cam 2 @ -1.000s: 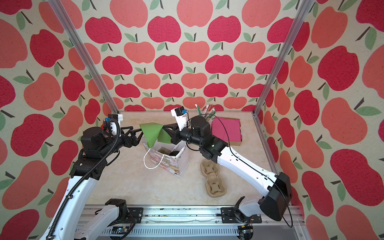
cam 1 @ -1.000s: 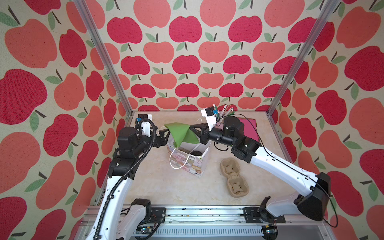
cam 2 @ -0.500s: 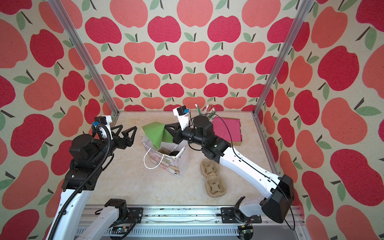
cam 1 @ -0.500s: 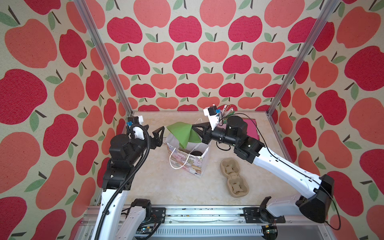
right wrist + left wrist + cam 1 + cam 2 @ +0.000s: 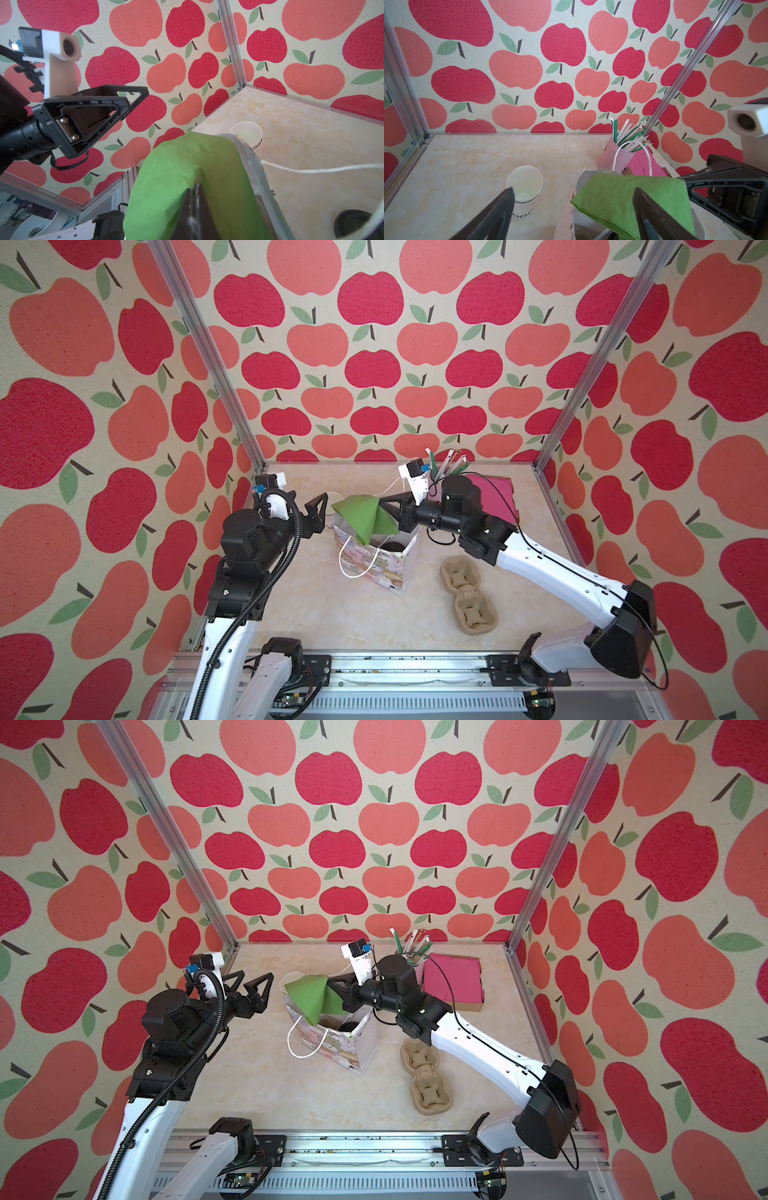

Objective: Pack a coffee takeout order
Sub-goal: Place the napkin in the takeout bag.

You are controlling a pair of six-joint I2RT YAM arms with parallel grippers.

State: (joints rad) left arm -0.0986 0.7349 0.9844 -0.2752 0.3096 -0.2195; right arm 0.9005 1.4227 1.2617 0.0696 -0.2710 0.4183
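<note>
Right pincer [image 5: 382, 511], mine. Risk: I hold the napkin [image 5: 359, 516] by one edge only, and it hangs limp. If I let go off-centre, or the loose fold catches the rim, it may drape outside the bag [image 5: 386, 572] or tip that light bag over. State: jaws shut tight on the napkin and touching nothing else. The napkin hangs over the bag's far-left corner, with its lower corner at the mouth. Inside the bag is a black round thing, likely the lid [image 5: 353, 223]. Left pincer [image 5: 250, 987]: jaws wide, empty, just left of the bag and apart from it. Risk: a careless sweep right would knock the bag. Cup [image 5: 524, 187]: upright, open-topped, on the table [image 5: 332, 614] just beyond the bag's far-left corner and near enough to be toppled if the bag shifts. Carrier [image 5: 469, 595]: empty, on the table right of the bag, nearer. Holder [image 5: 618, 158] with straws [image 5: 627, 133]: far right. Pink napkins [image 5: 494, 497]: beside it.
</note>
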